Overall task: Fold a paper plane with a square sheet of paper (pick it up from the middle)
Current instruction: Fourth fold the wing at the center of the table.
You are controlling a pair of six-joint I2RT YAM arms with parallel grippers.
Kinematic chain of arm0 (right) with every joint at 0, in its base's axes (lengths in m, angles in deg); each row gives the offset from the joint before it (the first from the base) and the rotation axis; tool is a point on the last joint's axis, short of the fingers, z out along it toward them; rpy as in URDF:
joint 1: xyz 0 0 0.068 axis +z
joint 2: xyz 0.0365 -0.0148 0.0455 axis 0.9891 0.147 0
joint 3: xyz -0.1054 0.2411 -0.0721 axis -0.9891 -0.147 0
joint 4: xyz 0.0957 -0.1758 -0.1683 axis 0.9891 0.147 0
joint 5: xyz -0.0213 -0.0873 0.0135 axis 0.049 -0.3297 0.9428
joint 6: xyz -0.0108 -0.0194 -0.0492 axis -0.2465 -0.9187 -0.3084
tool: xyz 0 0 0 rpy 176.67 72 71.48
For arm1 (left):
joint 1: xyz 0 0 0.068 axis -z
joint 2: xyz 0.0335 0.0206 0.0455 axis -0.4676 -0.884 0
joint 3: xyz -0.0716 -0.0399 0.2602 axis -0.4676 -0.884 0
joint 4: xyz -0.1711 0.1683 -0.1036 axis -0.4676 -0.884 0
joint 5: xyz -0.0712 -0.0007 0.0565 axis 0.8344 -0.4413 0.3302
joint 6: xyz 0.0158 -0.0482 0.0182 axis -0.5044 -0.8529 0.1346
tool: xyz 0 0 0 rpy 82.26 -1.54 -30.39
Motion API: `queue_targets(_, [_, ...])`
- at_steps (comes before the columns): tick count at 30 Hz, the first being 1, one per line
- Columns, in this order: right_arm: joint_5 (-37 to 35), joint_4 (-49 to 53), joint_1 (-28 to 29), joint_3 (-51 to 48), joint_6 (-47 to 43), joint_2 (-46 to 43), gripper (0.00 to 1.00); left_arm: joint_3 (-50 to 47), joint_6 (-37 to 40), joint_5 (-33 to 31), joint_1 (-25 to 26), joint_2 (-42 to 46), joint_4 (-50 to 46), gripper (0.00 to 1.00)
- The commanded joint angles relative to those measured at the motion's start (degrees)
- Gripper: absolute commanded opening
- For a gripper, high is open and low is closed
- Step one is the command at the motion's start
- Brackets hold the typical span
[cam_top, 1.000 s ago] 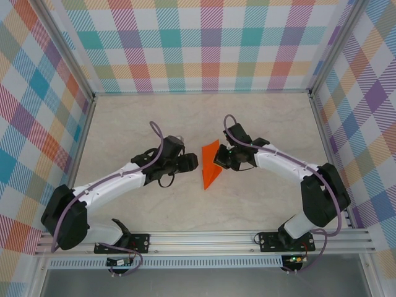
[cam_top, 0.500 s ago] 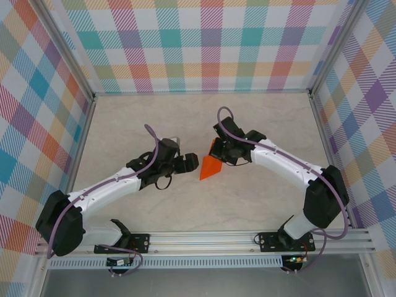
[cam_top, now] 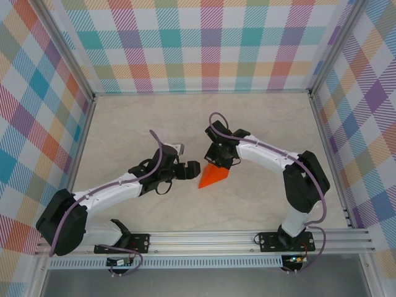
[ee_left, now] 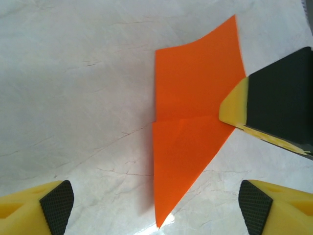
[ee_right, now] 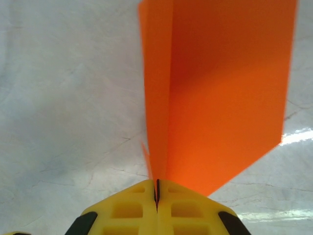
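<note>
Top camera: high, behind the arm bases (cam_top: pixel 127 240), facing steeply down on the whole table (cam_top: pixel 124 130). Left wrist camera: close, looking down past the left gripper (ee_left: pixel 155 199) at the table. Right wrist camera: even closer, sighting along the right gripper (ee_right: pixel 157 188). All three share the paper (cam_top: pixel 213 177) and table.

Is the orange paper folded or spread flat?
Folded: the orange paper shows a crease across a pointed shape, and doubled layers rise from the shut right pincer.
</note>
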Motion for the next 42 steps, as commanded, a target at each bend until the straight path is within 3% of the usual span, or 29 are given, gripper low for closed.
queue_targets(1, [4.04, -0.20, -1.02, -1.57, 4.15, -0.24, 0.00, -2.57, 6.10, 1.82, 1.90, -1.05, 9.46, 0.85])
queue_targets(6, [7.82, 0.11, -2.36, -2.22, 6.75, 0.06, 0.00, -1.37, 12.46, -0.45, 5.13, -6.09, 11.93, 0.78])
queue_targets(10, [9.95, 0.50, -3.30, -1.96, 7.73, 0.50, 0.00, -5.38, 18.03, -2.82, 7.98, -8.61, 23.46, 0.76])
queue_targets(16, [12.58, 0.92, -4.15, -1.18, 7.72, 1.72, 0.00, -3.96, 23.17, -2.31, 8.20, -11.99, 24.27, 0.71])
queue_targets(22, [14.05, 1.14, -4.40, -0.13, 6.92, 2.69, 0.02, -3.83, 24.31, -2.61, 8.15, -13.90, 25.08, 0.57])
queue_targets(37, [15.97, 1.16, -5.40, 0.04, 6.46, 3.48, 0.02, -4.81, 26.02, -0.40, 8.17, -17.44, 27.37, 0.51])
queue_targets(42, [16.50, 1.14, -5.65, -0.02, 6.31, 3.54, 0.03, -5.35, 26.05, -1.59, 8.13, -17.76, 28.10, 0.38])
